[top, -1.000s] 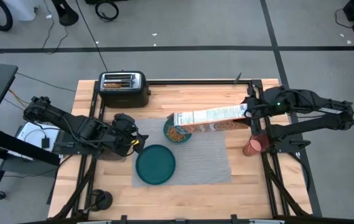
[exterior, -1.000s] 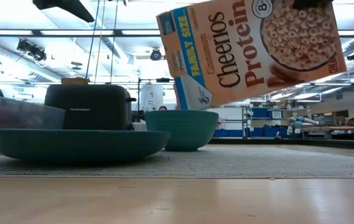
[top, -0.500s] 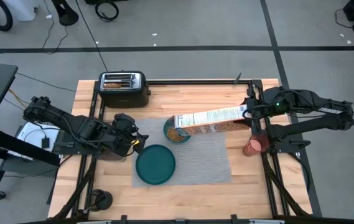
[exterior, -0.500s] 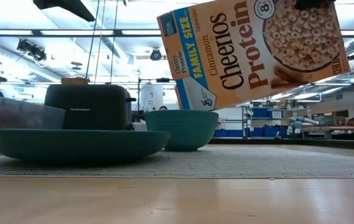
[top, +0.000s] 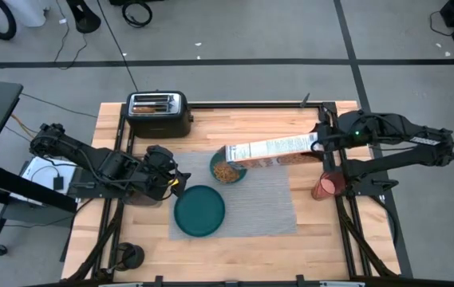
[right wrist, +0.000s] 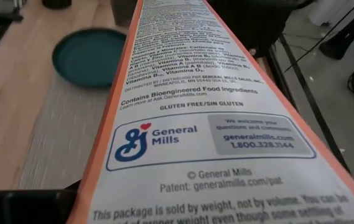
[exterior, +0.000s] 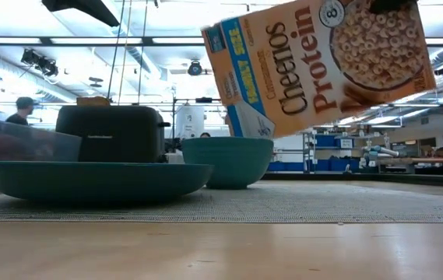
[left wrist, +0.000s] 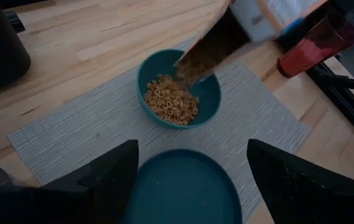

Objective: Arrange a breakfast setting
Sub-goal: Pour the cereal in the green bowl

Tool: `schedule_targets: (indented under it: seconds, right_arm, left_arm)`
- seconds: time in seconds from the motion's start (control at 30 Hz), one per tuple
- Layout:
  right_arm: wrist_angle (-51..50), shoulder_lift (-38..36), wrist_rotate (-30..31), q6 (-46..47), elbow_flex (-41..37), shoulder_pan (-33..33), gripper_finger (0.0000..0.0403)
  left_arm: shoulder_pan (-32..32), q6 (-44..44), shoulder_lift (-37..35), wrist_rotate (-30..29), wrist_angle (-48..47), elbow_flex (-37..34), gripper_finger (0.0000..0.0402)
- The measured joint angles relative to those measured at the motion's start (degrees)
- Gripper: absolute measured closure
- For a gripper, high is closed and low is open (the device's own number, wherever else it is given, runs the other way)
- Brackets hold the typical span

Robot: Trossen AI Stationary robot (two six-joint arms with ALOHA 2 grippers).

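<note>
A: Since a second ago the orange cardboard cereal box has rotated slightly in the high view; the right gripper clamps it over the small teal bowl.

B: In the left wrist view the bowl sits on the grey ribbed placemat, already partly cereal-filled. It still has room for more. The left gripper waits wide open beside the round teal plate.

A teal bowl holding cereal rings sits on the grey ribbed placemat, a tilted cereal box mouth above it; the teal plate lies nearby.
</note>
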Motion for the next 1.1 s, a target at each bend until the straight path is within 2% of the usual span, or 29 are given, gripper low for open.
schedule_targets:
  seconds: [1.1]
  right_arm:
    - [-2.2, -1.5, -2.0, 1.2, 1.0, 0.0, 0.0170]
  left_arm:
    - [0.0, -0.1, -0.1, 0.0, 4.6, 0.0, 0.0098]
